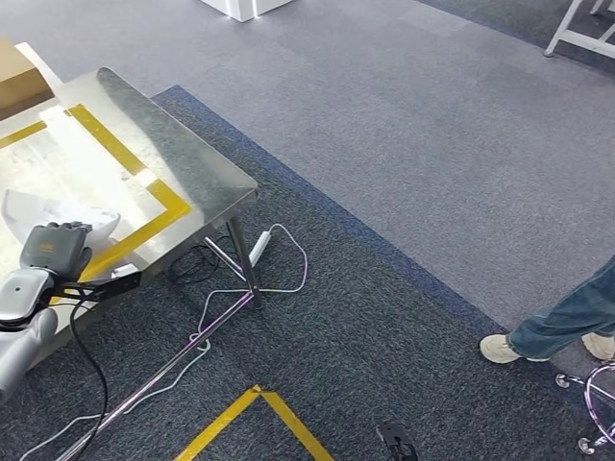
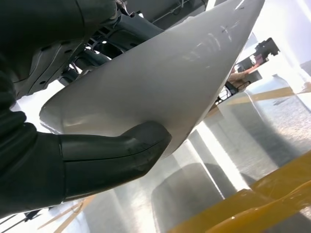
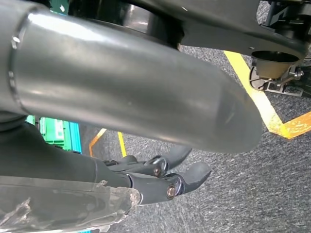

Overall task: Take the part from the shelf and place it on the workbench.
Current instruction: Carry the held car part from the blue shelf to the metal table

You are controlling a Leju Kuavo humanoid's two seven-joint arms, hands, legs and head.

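The carpet (image 1: 406, 144) is the biggest thing here, grey across the far side, with a darker speckled patch under the bench bordered in blue. Yellow tape (image 1: 254, 413) makes a corner on that dark patch near the bottom of the head view.

Next, the bench (image 1: 182, 163): a shiny metal top with a yellow taped rectangle on it, one corner pointing out over the floor, thin metal legs beneath. A brown box (image 1: 18, 72) sits at the bench's far left edge. Under that corner a white cable (image 1: 282, 279) loops across the carpet.

Now the part (image 1: 51, 216) — a white, curved, shell-like piece, lying over the bench's near edge, just inside the yellow tape line. Whether it rests on the surface or hangs just above it, I can't tell. In the left wrist view it is broad and pale, with the bench top gleaming below.

The left hand (image 1: 52, 252) is on it: the thumb (image 2: 121, 155) presses on one face of the part and dark fingers (image 2: 92, 53) wrap the other side, a firm grip.

The right hand (image 3: 161, 177) hangs over the speckled carpet, fingers slightly bent and apart, holding nothing.

At the right edge a person's leg and pale shoe (image 1: 501, 348) stand on the carpet, beside a chair base (image 1: 599, 399).
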